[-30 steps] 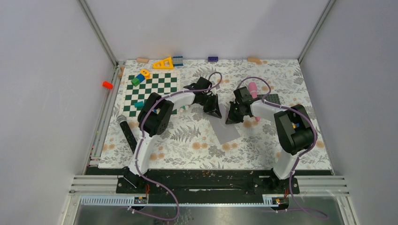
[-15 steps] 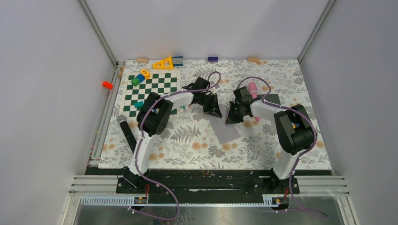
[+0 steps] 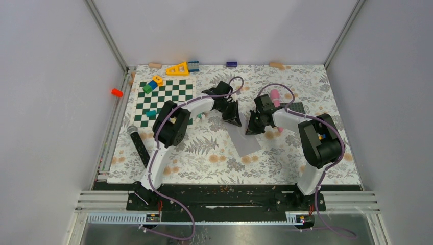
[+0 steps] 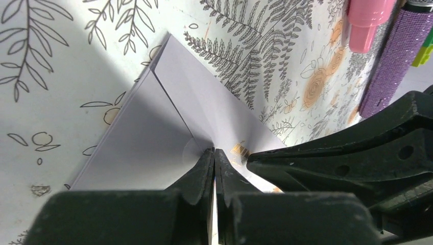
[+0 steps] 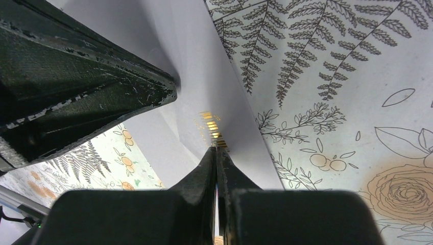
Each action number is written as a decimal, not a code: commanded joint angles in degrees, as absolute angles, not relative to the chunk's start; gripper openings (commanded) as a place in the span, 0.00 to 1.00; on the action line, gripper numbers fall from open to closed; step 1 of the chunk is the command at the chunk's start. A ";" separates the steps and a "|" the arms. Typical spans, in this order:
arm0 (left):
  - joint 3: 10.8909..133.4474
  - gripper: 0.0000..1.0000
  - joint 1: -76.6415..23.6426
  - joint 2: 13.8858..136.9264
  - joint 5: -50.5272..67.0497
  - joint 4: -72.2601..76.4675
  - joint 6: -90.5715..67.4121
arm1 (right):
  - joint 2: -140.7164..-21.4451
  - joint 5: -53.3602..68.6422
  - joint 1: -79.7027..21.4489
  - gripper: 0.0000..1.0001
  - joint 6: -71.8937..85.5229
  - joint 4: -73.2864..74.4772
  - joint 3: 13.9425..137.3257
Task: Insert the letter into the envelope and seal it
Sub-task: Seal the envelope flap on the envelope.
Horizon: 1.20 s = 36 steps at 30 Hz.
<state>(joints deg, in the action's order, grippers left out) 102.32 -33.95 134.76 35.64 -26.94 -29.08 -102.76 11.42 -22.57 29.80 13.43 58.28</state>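
From above, the envelope (image 3: 248, 143) lies flat about the middle of the worktop (image 3: 204, 153), askew to its edges. Its long axis seems to run from far-left to near-right, though the far end is hidden under both arms. The left pincer (image 3: 236, 121) and right pincer (image 3: 251, 130) meet over that far end, tips near each other.

From the left wrist, the left pincer (image 4: 214, 155) is fully closed, its tips set on the paper (image 4: 148, 127) where the flap's point ends. The flap looks folded down.

From the right wrist, the right pincer (image 5: 216, 153) is also closed tight, its tips touching the envelope (image 5: 204, 76) beside a small gold print (image 5: 210, 122).

No letter shows, so this is probably the sealing press. To do it well, pin the paper with one tip and press straight down with the other. Work along the flap's edge without dragging the envelope.
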 commanded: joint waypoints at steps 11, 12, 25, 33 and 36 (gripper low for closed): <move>98.76 0.00 -37.75 132.47 31.09 -30.59 -22.99 | -105.29 5.71 -22.68 0.00 27.83 16.42 58.18; 98.32 0.00 -37.99 132.11 31.01 -30.51 -22.68 | -105.29 5.71 -22.69 0.00 27.92 16.43 58.18; 95.92 0.00 -38.06 130.79 28.64 -31.38 -19.60 | -105.37 5.80 -22.68 0.00 28.04 16.42 58.27; 96.03 0.00 -38.78 131.36 31.02 -32.40 -17.44 | -105.38 5.80 -22.68 0.00 28.12 16.38 58.37; 95.89 0.00 -39.18 130.93 31.57 -32.43 -16.76 | -105.43 5.80 -22.68 0.00 28.12 16.41 58.36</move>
<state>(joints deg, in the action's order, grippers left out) 97.82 -38.17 131.20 33.61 -27.33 -20.47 -102.89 11.44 -22.57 29.82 13.50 58.46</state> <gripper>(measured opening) 0.005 0.017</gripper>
